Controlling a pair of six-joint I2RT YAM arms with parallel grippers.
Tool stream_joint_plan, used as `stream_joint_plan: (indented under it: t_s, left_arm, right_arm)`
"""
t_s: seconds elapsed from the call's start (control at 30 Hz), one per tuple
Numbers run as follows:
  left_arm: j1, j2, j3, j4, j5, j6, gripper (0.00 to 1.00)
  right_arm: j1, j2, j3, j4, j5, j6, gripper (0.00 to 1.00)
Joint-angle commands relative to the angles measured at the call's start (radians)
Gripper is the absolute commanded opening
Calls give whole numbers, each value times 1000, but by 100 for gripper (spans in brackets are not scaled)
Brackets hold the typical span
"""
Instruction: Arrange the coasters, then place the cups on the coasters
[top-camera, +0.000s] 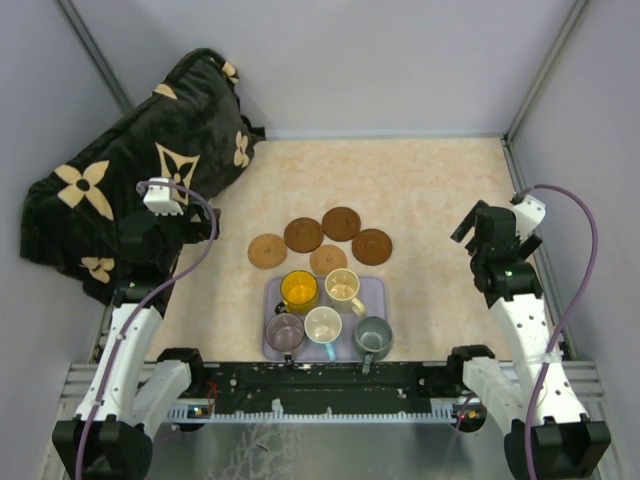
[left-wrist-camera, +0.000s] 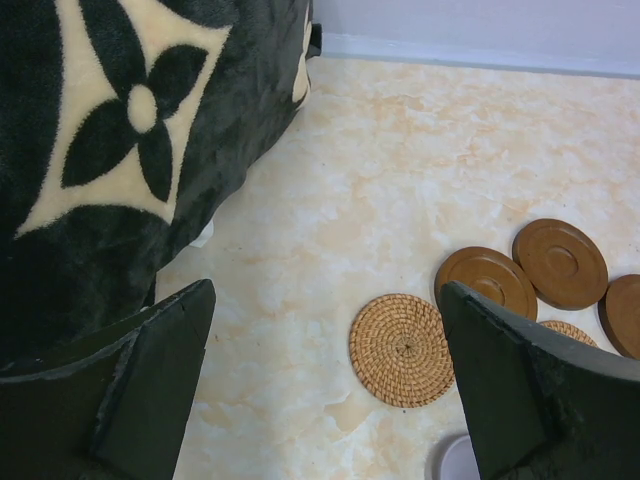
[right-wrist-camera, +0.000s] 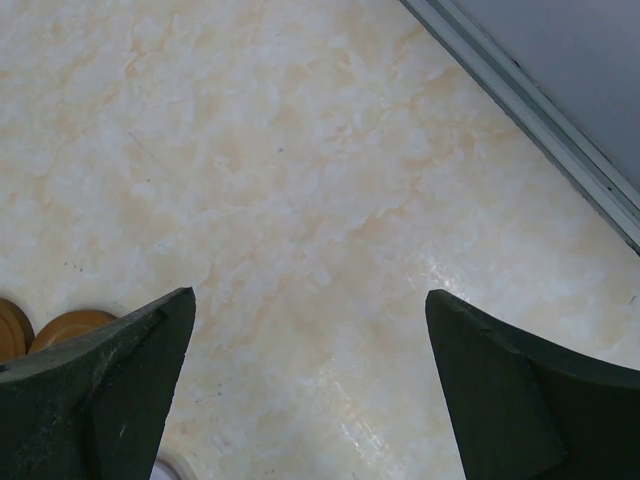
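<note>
- Where the table (top-camera: 440, 190) meets the arm bases, a lavender tray (top-camera: 377, 288) holds all five cups.
- Its near row is the mauve cup (top-camera: 285, 331), the white cup (top-camera: 323, 325) and the grey-green cup (top-camera: 373, 337); the yellow cup (top-camera: 298, 290) and the cream cup (top-camera: 343, 287) stand behind them. All are upright, and none stands on a coaster.
- Just beyond the tray, the five coasters (top-camera: 303, 235) lie flat on the table in a tight cluster.
- One woven coaster (top-camera: 328, 260) sits against the tray's far rim, partly hidden by the cups, and a second woven coaster (top-camera: 267, 250) lies at the cluster's left end. Three dark ones curve round the far side.
- Level with the cluster and well to its left, the left gripper (left-wrist-camera: 320, 300) has its jaws spread wide. It holds nothing, and bare table and a woven coaster show between its fingers (left-wrist-camera: 160, 350). In its wrist view the left finger lies over the blanket's edge, and the left woven coaster lies near the right finger without touching it.
- On the right side, well apart from the coasters, the right gripper (right-wrist-camera: 308, 296) is spread just as wide and is also empty, with bare table showing in the gap. In its wrist view the edges of two coasters show beside its left finger.
- Farthest back, a black blanket (top-camera: 130, 170) with cream flower shapes is heaped in the left corner.
</note>
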Motion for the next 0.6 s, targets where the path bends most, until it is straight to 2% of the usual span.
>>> stream_joint_plan:
  t_s: [0.0, 0.2, 0.4, 0.57]
  left_arm:
    - [-5, 2, 15, 10, 13, -11, 99]
    - [-4, 3, 12, 14, 10, -11, 99]
    - [-4, 11, 10, 21, 17, -18, 99]
    - [-5, 13, 6, 22, 35, -21, 99]
  right_arm:
    - [-8, -24, 11, 43, 21, 8, 99]
    - [-8, -85, -48, 97, 22, 7, 99]
    - [-9, -79, -41, 91, 29, -9, 99]
    - [-9, -107, -72, 138, -34, -46, 99]
